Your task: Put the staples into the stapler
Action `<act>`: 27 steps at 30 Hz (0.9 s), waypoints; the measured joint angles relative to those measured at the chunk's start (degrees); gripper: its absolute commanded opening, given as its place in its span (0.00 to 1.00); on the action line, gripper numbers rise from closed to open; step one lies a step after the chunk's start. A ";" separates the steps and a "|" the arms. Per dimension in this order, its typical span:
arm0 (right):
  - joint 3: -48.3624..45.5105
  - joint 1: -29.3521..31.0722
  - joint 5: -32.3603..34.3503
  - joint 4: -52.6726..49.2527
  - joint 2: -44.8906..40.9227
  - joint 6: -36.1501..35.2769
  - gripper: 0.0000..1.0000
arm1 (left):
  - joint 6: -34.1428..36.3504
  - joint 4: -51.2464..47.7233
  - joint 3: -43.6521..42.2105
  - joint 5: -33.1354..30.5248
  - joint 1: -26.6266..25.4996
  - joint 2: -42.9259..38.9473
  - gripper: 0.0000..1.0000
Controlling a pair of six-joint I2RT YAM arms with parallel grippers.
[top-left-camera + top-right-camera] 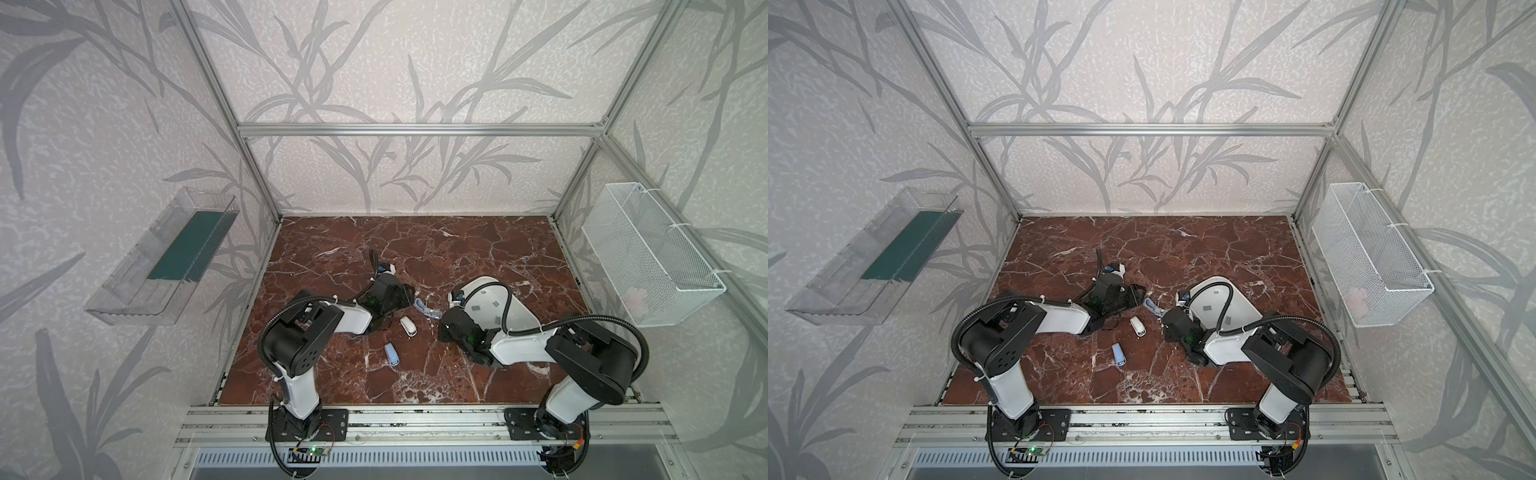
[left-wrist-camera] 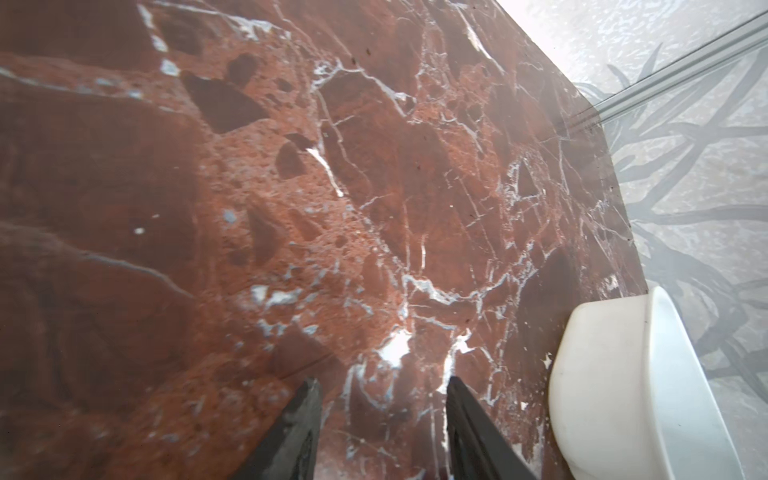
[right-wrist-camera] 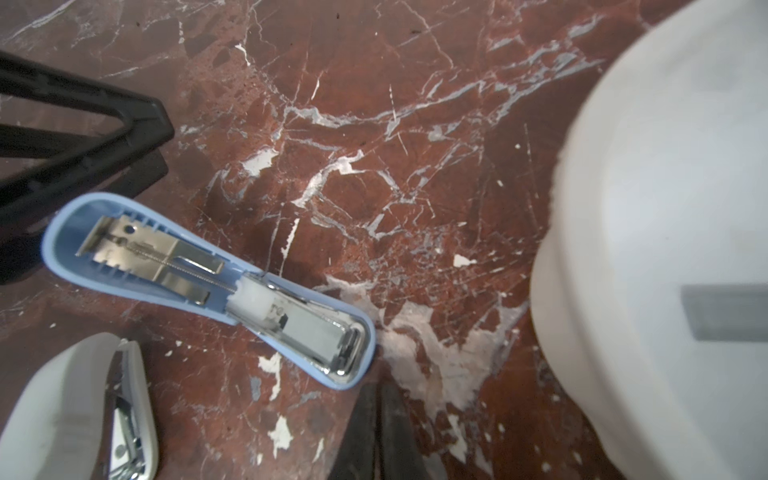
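**Stapler open, a strip seemingly in the channel, lid not yet shut**

The blue stapler (image 3: pixel 208 286) lies opened flat on the bench (image 3: pixel 415 104) between the two arms, with its metal channel facing up. A flat grey strip (image 3: pixel 316 330) appears to sit in the front of that channel, ahead of the white pusher (image 3: pixel 249 301). I take it for a loaded stick of staples, though blur leaves some doubt. Other staples (image 1: pixel 476 308) lie as loose grey strips in the white tub (image 1: pixel 517 311) just beside the stapler, on the right arm's side.

The right tool (image 3: pixel 377 399) hangs just off the channel's front end with its fingers pressed together, and nothing shows between them. The left tool (image 2: pixel 380 407) has its fingers apart over bare bench and holds nothing. It sits near the tip of the folded-back lid.

The loading itself looks done, or nearly so. By my reading, what is left is to fold the blue lid back over the channel until it closes.

A white stapler (image 3: pixel 79 407) and a second blue stapler (image 1: pixel 391 354) lie nearer the front edge, apart from both tools.
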 measured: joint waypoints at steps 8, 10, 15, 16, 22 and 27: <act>0.15 -0.15 -0.24 1.36 0.63 -0.02 0.08 | 0.68 -0.46 2.82 0.11 -2.75 1.40 0.51; 0.15 -0.15 -0.33 1.84 0.63 -0.02 0.08 | 0.85 -0.46 3.15 0.20 -3.30 1.53 0.50; 0.15 -0.15 -1.14 2.16 0.63 -0.02 0.08 | 1.01 -0.52 4.26 0.20 -4.81 1.55 0.50; 0.15 -0.15 -1.27 2.16 0.63 -0.04 0.08 | 1.01 -0.52 4.68 0.17 -5.22 1.57 0.50; 0.15 -0.15 -2.82 3.74 0.63 -0.52 0.08 | 0.92 0.42 6.51 0.07 -6.99 2.78 0.50; 0.09 -0.15 -4.35 5.99 1.11 -0.92 0.08 | 0.96 0.39 7.50 -0.07 -8.17 3.67 0.49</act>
